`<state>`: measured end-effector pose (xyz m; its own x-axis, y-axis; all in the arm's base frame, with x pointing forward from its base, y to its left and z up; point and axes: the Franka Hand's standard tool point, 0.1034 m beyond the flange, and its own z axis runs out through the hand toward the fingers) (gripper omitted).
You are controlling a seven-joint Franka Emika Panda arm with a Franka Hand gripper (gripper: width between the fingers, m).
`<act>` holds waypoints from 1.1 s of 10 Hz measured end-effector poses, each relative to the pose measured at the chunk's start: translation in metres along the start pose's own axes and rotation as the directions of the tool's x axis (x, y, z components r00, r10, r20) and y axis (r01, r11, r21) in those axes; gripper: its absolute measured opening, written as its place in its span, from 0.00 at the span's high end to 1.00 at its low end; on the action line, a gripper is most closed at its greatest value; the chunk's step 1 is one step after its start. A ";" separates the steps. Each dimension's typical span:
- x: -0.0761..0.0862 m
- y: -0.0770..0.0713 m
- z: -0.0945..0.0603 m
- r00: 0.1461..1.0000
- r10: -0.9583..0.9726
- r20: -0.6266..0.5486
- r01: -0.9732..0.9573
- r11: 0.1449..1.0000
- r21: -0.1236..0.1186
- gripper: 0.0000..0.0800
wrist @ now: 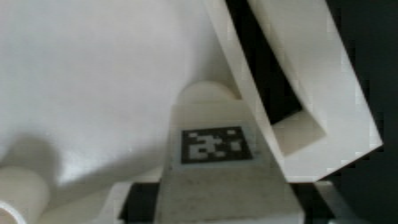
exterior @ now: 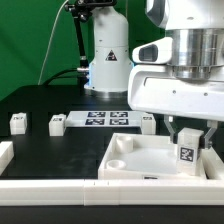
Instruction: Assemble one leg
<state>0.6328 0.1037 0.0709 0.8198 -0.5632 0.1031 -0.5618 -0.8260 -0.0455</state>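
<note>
My gripper point(exterior: 188, 141) is shut on a leg point(exterior: 187, 153), a small white block with a marker tag, and holds it upright over the right part of the large white tray-like piece point(exterior: 130, 162). In the wrist view the leg point(wrist: 217, 150) runs between my fingers point(wrist: 143, 195), its far end over the tray's floor point(wrist: 89, 90) near the tray's wall point(wrist: 267, 90). Three more legs stand on the black table: one point(exterior: 18, 122) and another point(exterior: 56, 123) at the exterior view's left, and one point(exterior: 147, 122) behind the tray.
The marker board point(exterior: 103, 119) lies flat behind the tray. A white wall point(exterior: 40, 190) runs along the table's front edge. A white robot base point(exterior: 108, 55) stands at the back.
</note>
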 end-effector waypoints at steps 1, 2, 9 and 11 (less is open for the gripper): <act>0.002 0.003 0.000 0.999 0.041 -0.005 -0.041 0.999 -0.008 0.63; 0.004 0.008 0.000 0.991 0.136 -0.015 -0.136 0.991 -0.018 0.63; 0.007 0.014 0.000 0.983 0.181 -0.028 -0.182 0.983 -0.029 0.20; 0.007 0.014 0.000 0.983 0.181 -0.028 -0.182 0.983 -0.029 0.19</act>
<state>0.6304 0.0880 0.0711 0.7012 -0.7026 0.1212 -0.7043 -0.7090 -0.0348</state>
